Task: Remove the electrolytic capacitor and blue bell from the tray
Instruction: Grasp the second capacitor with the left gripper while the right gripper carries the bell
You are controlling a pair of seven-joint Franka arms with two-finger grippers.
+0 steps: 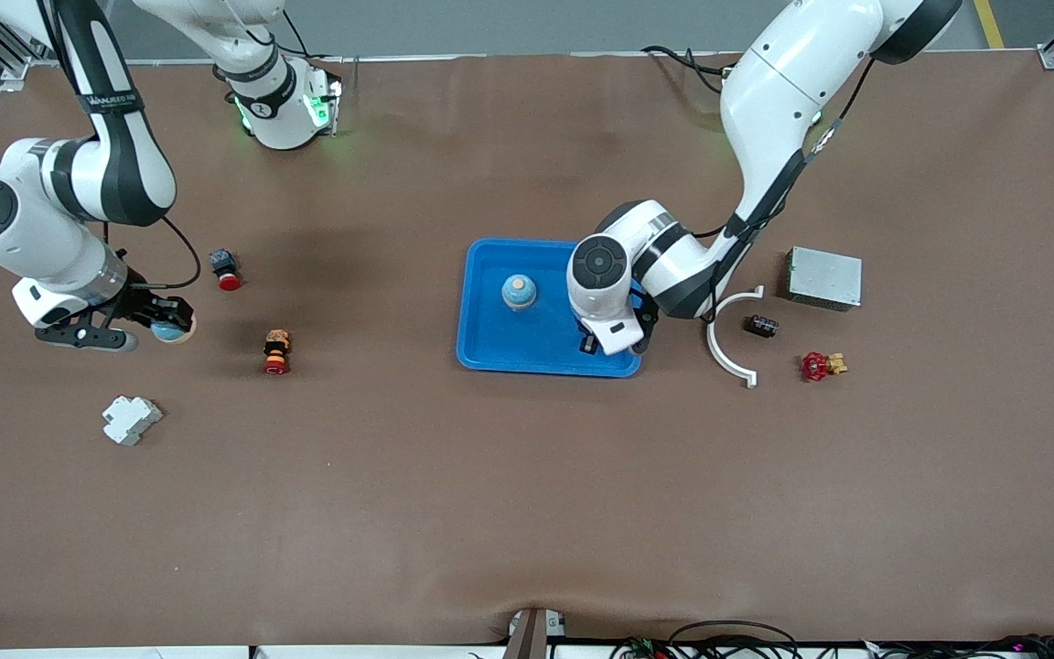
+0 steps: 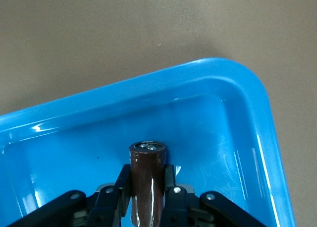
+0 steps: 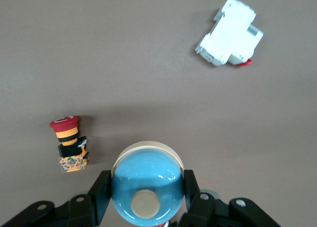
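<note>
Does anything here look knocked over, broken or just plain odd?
Nothing looks spilled or broken. The only curiosity: one blue bell already sits in the blue tray, while the right tool holds a second bell over the bare table. The left tool grips a brown capacitor over the tray.

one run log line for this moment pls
left gripper: shut on capacitor, over blue tray | right gripper: shut on bell, over table's right-arm end

Brown capacitor [image 2: 147,180] over tray [image 2: 247,113] (bell [image 3: 147,185] aloft)
</note>
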